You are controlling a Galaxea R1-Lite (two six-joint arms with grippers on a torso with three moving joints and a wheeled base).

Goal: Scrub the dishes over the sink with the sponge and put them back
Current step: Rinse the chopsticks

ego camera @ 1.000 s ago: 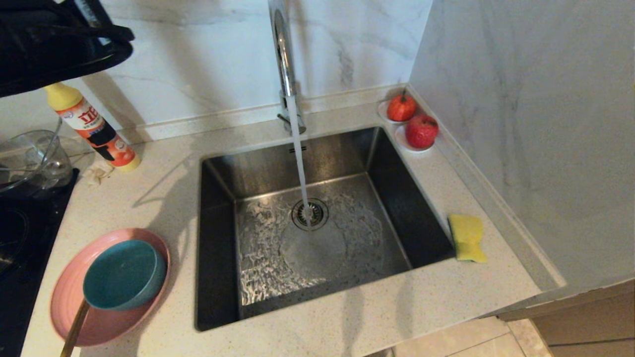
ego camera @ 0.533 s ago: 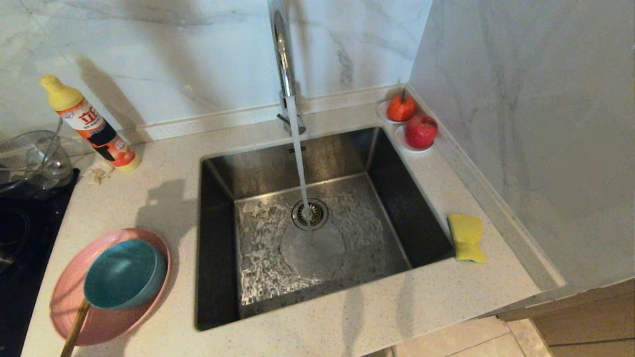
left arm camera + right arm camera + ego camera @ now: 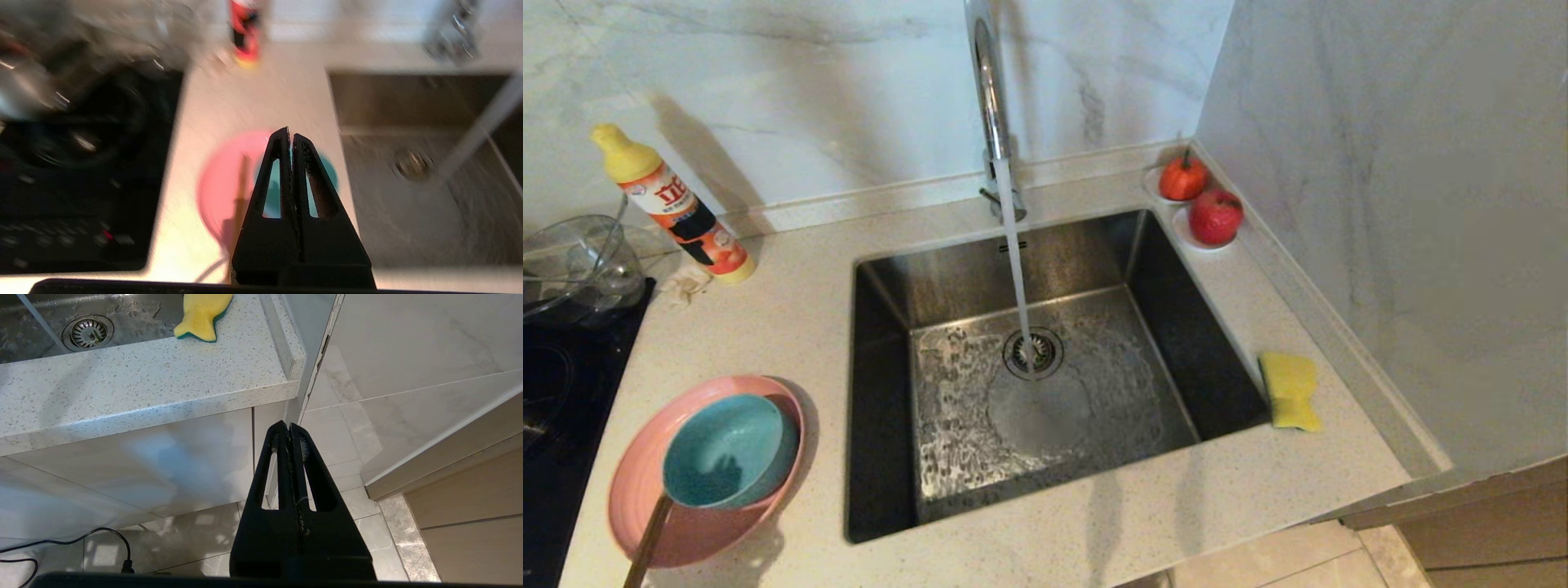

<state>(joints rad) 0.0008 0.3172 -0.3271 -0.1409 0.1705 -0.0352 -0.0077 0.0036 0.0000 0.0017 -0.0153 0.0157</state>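
Two dishes sit stacked on the speckled countertop (image 3: 784, 327) at about eight o'clock from the sink (image 3: 882, 392): the teal bowl (image 3: 727, 449) rests inside the pink plate (image 3: 698, 531), and a brown stick-like handle (image 3: 645, 543) lies on the plate beside the bowl, pointing toward the near counter edge. Water runs from the chrome tap (image 3: 988, 90) at twelve o'clock of the basin straight onto the drain strainer (image 3: 1033, 353). At three o'clock of the sink, just beside its rim, lies the yellow sponge (image 3: 1290, 390), its green layer facing down onto the counter. In the far corner at one o'clock stand two red fruits (image 3: 1215, 216) on small white saucers. At ten o'clock are a detergent bottle (image 3: 674, 208) with a yellow cap, a clear glass bowl (image 3: 572, 261) and a black cooktop (image 3: 556, 392).

Neither arm shows in the head view. The left gripper (image 3: 290, 132) hangs on the near side of the plate and bowl, fingers pressed together and holding nothing. The right gripper (image 3: 286, 426) is parked above counter level in front of the cabinet, fingers likewise together and empty.
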